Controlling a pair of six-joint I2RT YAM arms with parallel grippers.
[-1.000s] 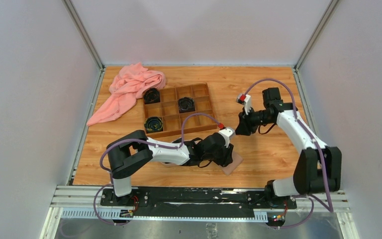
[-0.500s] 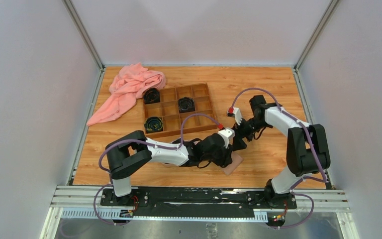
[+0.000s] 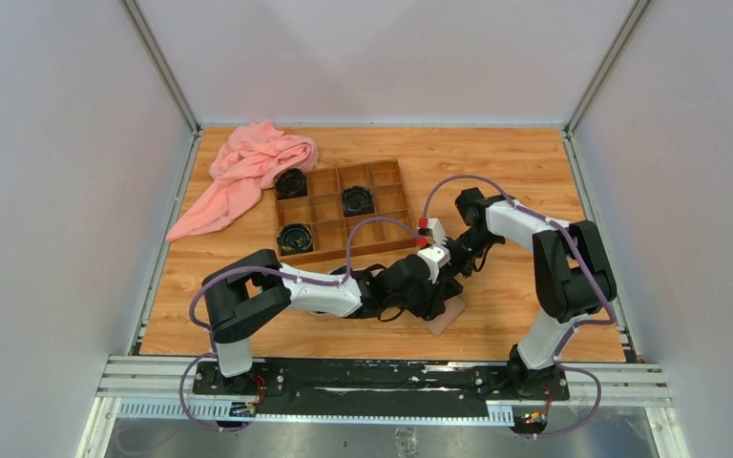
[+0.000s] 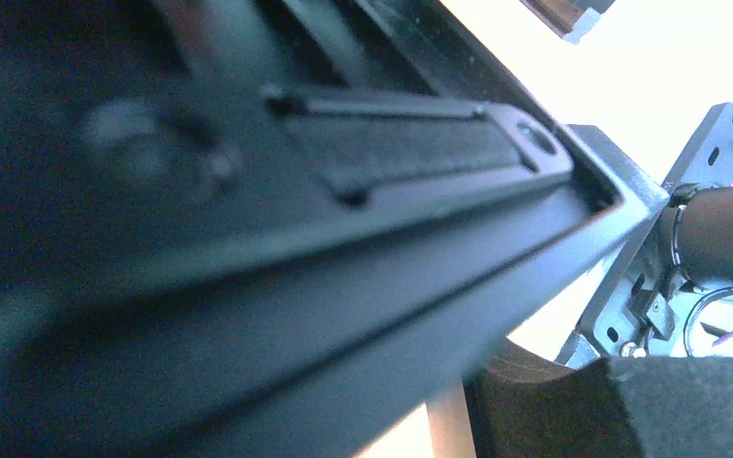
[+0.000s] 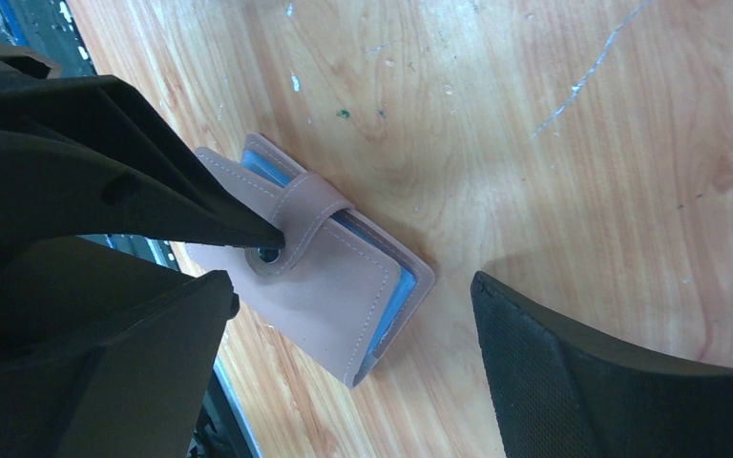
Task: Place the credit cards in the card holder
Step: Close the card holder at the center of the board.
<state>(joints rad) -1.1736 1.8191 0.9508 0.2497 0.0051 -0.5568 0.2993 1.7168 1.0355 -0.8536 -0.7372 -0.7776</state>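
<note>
The card holder is a tan-pink wallet with pale blue showing at its edges. It lies flat on the wood, its strap snapped shut. In the top view only its corner shows under the left gripper. One dark tip of that gripper rests on the strap at the snap. My right gripper hangs just above the holder, open, with its fingers on either side of the near corner. A dark blurred body fills the left wrist view beside one pad. The credit cards are out of view.
A brown wooden compartment box holding black coiled items stands behind the grippers. A pink cloth lies at the back left. The table's near edge and the black base rail run just in front of the holder.
</note>
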